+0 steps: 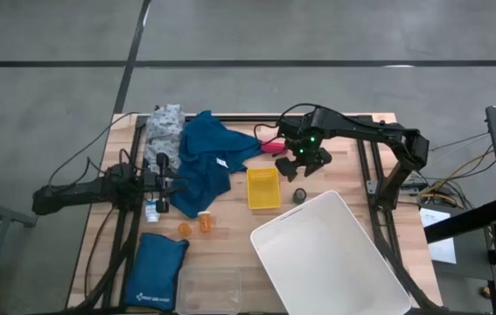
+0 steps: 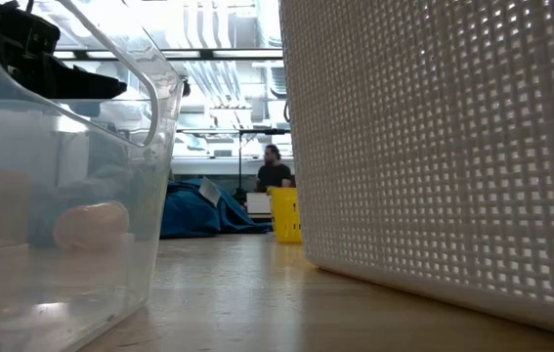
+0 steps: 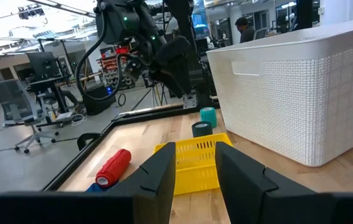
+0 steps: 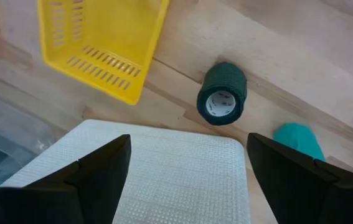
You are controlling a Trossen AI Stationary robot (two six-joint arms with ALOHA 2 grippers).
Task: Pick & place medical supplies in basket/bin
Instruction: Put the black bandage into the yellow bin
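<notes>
From above, the table (image 1: 230, 241) carries the white bin (image 1: 331, 258) at about 4 o'clock and the small yellow basket (image 1: 262, 188) near centre. The right gripper (image 1: 304, 164) hangs at 2 o'clock of the basket, fingers spread wide, holding nothing; the dark bandage roll (image 1: 300, 196) lies just beside the bin's corner below it. The pink bandage roll (image 1: 271, 147) lies at 12 o'clock of the basket, touching the blue cloth garment (image 1: 208, 162). The grey dotted cloth (image 1: 165, 127) sits at 10 o'clock. The left gripper (image 1: 162, 182) waits at 9 o'clock over the garment's edge; two orange pill bottles (image 1: 197, 227) lie at 7 o'clock of the basket, with the blue padded pouch (image 1: 154, 273) beyond. Low view: clear container (image 2: 62, 196) wall close by, bin wall (image 2: 433, 147) filling the right, basket (image 2: 286, 215) and garment (image 2: 198, 210) far back; a person stands in the room behind. Left wrist view: own fingers (image 3: 157, 177) stand slightly apart with nothing between them; pink roll (image 3: 112, 167), basket (image 3: 195, 158), dark roll (image 3: 202, 129) and teal bandage roll (image 3: 208, 116) lie ahead, bin (image 3: 288, 87) beside. Right wrist view: fingers (image 4: 101, 168) wide apart above the bin corner (image 4: 164, 174); dark roll (image 4: 221, 93) stands on its end between basket (image 4: 101, 43) and teal roll (image 4: 297, 140).
</notes>
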